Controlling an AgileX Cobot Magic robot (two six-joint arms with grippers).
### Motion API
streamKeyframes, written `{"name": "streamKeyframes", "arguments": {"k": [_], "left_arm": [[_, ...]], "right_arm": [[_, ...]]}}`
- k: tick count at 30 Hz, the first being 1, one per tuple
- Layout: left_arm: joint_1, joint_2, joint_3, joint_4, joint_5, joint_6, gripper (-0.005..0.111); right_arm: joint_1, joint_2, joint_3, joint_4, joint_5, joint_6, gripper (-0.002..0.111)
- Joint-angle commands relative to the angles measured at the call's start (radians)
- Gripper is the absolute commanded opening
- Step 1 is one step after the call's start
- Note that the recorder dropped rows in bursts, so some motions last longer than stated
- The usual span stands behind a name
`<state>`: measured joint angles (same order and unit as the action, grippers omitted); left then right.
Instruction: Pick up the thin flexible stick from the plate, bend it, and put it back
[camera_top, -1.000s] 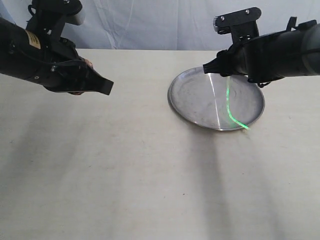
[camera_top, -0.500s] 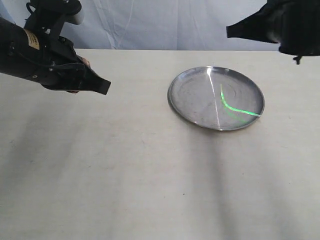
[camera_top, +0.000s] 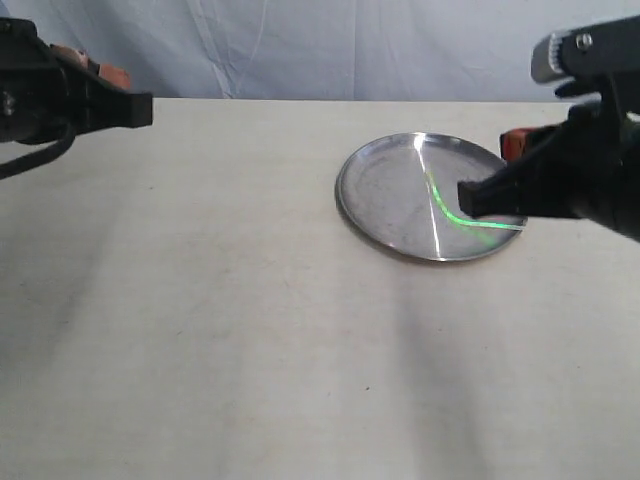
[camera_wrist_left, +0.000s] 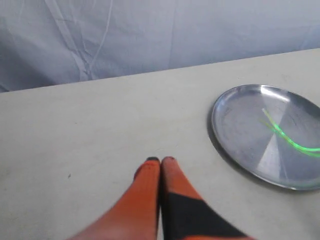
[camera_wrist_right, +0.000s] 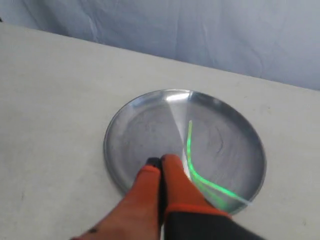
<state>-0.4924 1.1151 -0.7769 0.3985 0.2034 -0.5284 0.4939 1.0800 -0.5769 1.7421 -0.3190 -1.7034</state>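
Note:
The plate (camera_top: 380, 195) is a round shiny silver dish right of the table's middle. The thin flexible stick (camera_top: 438, 200) lies in it, bent in an elbow and glowing green, with nothing holding it. My right gripper (camera_top: 466, 197) is held high in front of the plate, shut and empty. In the right wrist view its orange fingertips meet (camera_wrist_right: 161, 161) in front of the plate (camera_wrist_right: 135, 135), just beside the stick (camera_wrist_right: 190, 147). My left gripper (camera_top: 145, 108) is far off at the back left, also shut and empty. The left wrist view shows it (camera_wrist_left: 161, 161) over bare table, with the plate (camera_wrist_left: 235, 120) and stick (camera_wrist_left: 285, 139) ahead.
The tabletop (camera_top: 250, 330) is pale beige. A blue-grey cloth backdrop (camera_top: 300, 50) hangs behind the table's far edge. A straight white glint (camera_top: 428, 190) crosses the plate near the stick.
The right gripper has left the stick's far end, swung up and away, then come back high in front of the plate. The stick settled bent in the plate. The left arm drew back to the upper left.

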Motion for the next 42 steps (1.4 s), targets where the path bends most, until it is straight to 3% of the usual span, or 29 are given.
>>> {"name": "streamKeyframes", "arguments": {"k": [1,4,18,20,23,26,29,34,37,42], "left_arm": [[0.001,-0.027,0.069,-0.021,-0.003,-0.013,0.0],[0.001,-0.027,0.081,-0.103,0.042,-0.013,0.0],[0.001,-0.027,0.081,-0.103,0.051,-0.013,0.0],[0.001,-0.029,0.081,-0.103,0.051,-0.013,0.0],[0.001,-0.029,0.081,-0.099,0.049,-0.013,0.0],[0.001,-0.029,0.081,-0.099,0.049,-0.013,0.0],[0.001,-0.029,0.081,-0.099,0.049,-0.013,0.0],[0.001,-0.029,0.081,-0.099,0.049,-0.013,0.0],[0.001,-0.029,0.081,-0.099,0.049,-0.013,0.0],[0.001,-0.029,0.081,-0.099,0.047,-0.013,0.0]], "right_arm": [[0.018,-0.087,0.096,0.002,0.033,0.021,-0.001],[0.018,-0.116,0.113,0.002,0.015,0.021,-0.001],[0.002,-0.196,0.115,0.002,0.009,0.015,-0.001],[-0.053,-0.264,0.123,0.002,0.019,0.039,-0.001],[-0.239,-0.424,0.167,0.002,0.16,0.175,-0.001],[-0.387,-0.576,0.234,0.002,0.291,0.189,-0.001],[-0.437,-0.668,0.288,0.002,0.305,0.189,-0.001],[-0.437,-0.752,0.373,0.002,0.281,0.195,-0.001],[-0.437,-0.758,0.408,-0.264,0.292,0.405,-0.001],[-0.437,-0.777,0.413,-1.043,0.384,1.087,-0.001]]}}
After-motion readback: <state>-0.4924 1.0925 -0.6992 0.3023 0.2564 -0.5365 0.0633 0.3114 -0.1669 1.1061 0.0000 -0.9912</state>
